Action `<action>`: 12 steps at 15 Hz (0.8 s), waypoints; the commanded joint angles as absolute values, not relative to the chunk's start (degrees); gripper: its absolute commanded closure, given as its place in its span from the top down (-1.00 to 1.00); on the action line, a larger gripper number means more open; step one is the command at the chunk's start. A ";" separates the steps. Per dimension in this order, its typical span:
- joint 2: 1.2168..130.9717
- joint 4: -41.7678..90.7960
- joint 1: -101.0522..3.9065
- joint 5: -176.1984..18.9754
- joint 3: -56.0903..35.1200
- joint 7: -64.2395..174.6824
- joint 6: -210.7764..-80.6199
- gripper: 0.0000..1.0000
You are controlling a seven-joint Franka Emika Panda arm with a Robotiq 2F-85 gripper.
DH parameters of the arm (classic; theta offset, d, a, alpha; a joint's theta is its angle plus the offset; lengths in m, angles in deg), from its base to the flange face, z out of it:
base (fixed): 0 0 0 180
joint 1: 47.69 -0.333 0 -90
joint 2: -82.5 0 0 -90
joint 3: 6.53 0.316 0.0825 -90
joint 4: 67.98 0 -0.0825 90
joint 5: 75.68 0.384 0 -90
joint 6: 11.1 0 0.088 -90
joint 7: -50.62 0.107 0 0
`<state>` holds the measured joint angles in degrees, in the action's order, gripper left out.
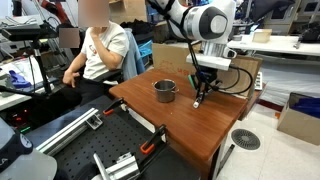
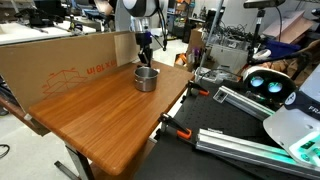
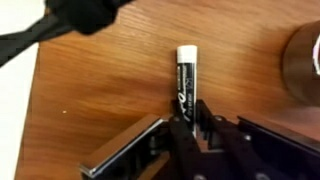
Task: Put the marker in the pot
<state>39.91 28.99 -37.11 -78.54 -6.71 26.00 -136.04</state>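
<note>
The marker (image 3: 183,75) is a slim black stick with a white end, seen in the wrist view over the wooden table. My gripper (image 3: 185,108) is shut on its lower part, one finger on each side. In an exterior view the gripper (image 1: 199,92) hangs low over the table, just beside the pot (image 1: 164,91), a small silver-grey metal pot standing upright. In an exterior view the gripper (image 2: 146,52) is just behind the pot (image 2: 146,78). The pot's edge shows at the right of the wrist view (image 3: 305,60). I cannot tell whether the marker touches the table.
The wooden table (image 1: 190,125) has a cardboard wall (image 2: 70,60) along one side. A seated person (image 1: 100,50) is behind the table. Metal rails and clamps (image 1: 110,160) lie beyond the table's edge.
</note>
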 commanded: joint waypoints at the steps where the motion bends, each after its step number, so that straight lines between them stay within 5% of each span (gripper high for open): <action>1: 40.16 28.10 -36.85 -78.80 -6.88 27.09 -135.48 -0.90; 12: 46.06 31.18 -40.46 -82.50 -7.89 31.03 -145.67 -0.90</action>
<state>43.00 27.41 -38.81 -80.11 -7.09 28.75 -141.72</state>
